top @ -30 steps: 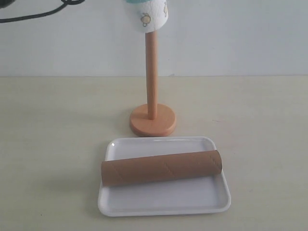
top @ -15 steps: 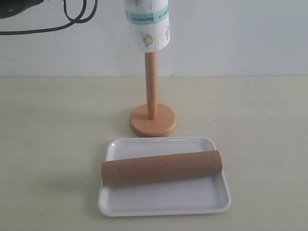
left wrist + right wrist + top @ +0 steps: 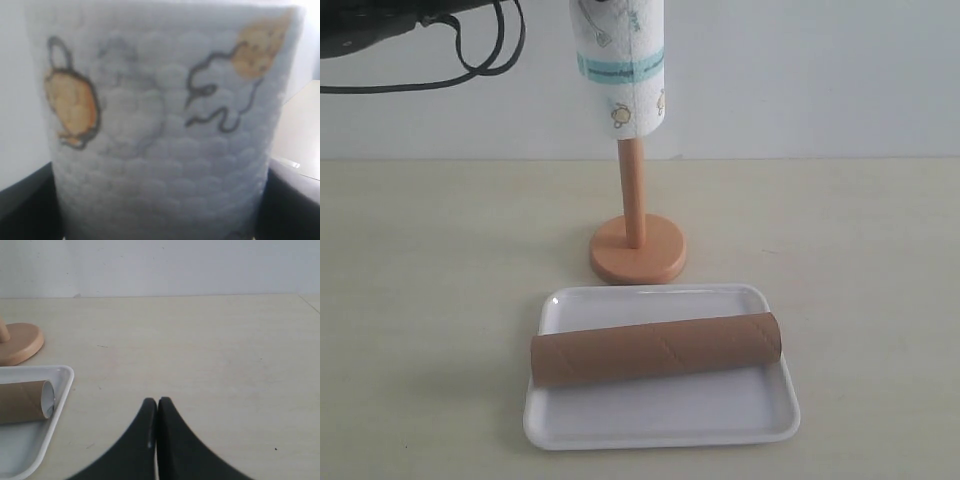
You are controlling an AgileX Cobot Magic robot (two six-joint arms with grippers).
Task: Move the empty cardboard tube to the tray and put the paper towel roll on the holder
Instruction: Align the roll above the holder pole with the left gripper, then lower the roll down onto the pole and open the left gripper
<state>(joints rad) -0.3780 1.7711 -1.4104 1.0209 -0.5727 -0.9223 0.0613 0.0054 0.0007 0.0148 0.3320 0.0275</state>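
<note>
Over the last second the thick white embossed paper towel roll (image 3: pixel 618 70), with yellow cartoon prints and a teal band, has come down. Its lower edge was barely at the tip of the rod, and now it sits a good way down it, with more of the roll showing in the exterior view. The roll is upright and threaded on the rod of the light orange-brown wooden holder (image 3: pixel 638 250). It is high above the round disc base, with a long stretch of bare rod below it. The left gripper (image 3: pixel 160 220) grips the roll. In its wrist view the embossed paper fills the frame, and a dark jaw presses in at either side. Only the dark arm and a looping black cable (image 3: pixel 480 50) show at the upper left of the exterior view. The long plain brown empty cardboard tube (image 3: pixel 655 348) has not shifted. It lies on its side across the flat white plastic tray (image 3: pixel 660 425), its ends reaching about to the rims, so that half of the task looks done. The right gripper (image 3: pixel 157 402) hangs over the bare beige table (image 3: pixel 440 260), well to the side of the tray. Its fingers are pressed together on nothing. Judgement: the threading has caught, and what remains is to lower the roll until it seats on the base, then release. The risk is the core binding on the rod if the roll tilts.
</note>
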